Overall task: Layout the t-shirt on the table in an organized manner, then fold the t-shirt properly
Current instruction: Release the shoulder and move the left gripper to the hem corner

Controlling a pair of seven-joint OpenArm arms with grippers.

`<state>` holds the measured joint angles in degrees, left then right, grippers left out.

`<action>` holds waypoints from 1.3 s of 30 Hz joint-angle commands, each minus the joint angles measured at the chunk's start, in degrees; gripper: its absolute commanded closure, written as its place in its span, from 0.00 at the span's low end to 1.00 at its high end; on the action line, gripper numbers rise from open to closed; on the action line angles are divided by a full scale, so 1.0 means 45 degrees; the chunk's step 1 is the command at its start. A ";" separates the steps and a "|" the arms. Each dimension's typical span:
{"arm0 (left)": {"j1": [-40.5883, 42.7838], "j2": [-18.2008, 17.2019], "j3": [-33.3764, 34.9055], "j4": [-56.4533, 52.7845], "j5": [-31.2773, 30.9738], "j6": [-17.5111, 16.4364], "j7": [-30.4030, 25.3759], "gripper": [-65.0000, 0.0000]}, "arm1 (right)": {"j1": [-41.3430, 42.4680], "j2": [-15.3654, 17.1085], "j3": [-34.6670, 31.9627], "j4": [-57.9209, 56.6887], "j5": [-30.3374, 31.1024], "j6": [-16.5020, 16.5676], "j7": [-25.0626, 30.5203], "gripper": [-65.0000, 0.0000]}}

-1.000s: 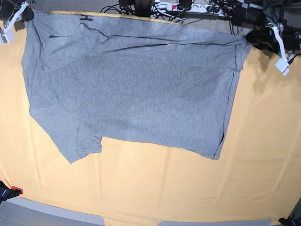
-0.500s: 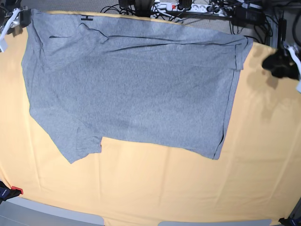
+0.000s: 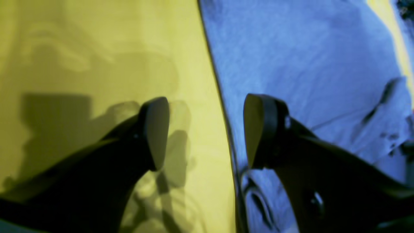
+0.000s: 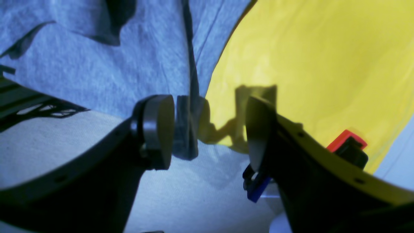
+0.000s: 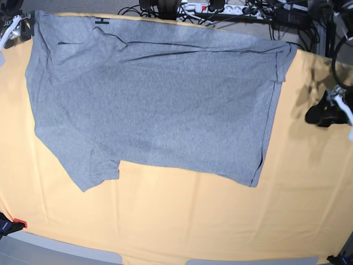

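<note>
t-shirt (image 5: 154, 105) spread flat on table (image 5: 193, 221), left tool (image 3: 207, 129) agape, right tool (image 4: 207, 129) agape, both empty

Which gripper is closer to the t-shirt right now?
Right. The right gripper sits at the t-shirt's far corner, jaws open, well above it. The left gripper is open over bare table, clear of the hem.

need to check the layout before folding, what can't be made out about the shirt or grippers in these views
- t-shirt: only the plain grey side faces up in the base view, so the underside is hidden.
- t-shirt's far edge: reaches the table edge at the top of the base view; cannot tell if it overhangs.
- right gripper: cut off by the base view's left edge.
- left gripper: small and dark in the base view; the left wrist view shows its jaws apart.
</note>
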<state>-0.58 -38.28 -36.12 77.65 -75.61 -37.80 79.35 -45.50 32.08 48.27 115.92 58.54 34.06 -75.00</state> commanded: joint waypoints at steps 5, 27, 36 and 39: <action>-0.2482 -0.0369 0.1865 -0.2147 0.0019 -0.0408 -0.1010 0.43 | -0.0044 0.0223 0.0185 0.0160 0.0039 0.0000 0.0185 0.44; -0.7917 0.3322 0.5037 -0.7713 0.8665 0.0063 -0.8131 0.43 | -0.0049 0.0214 0.0185 0.0160 0.0000 -0.0005 0.0189 0.44; -0.7669 0.4133 0.5037 -0.8247 1.0088 0.0510 -0.9296 0.43 | -0.0049 0.0214 0.0185 0.0160 -0.0005 -0.0010 0.0185 0.44; -0.7669 0.4153 0.5037 -0.8320 1.0078 0.0495 -0.9112 0.43 | -0.0049 0.0214 0.0185 0.0160 0.0000 -0.0010 0.0185 0.44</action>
<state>-33.85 -19.07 -13.50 39.94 -30.87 -35.59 37.08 -45.52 32.03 48.27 115.92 58.37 34.06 -74.56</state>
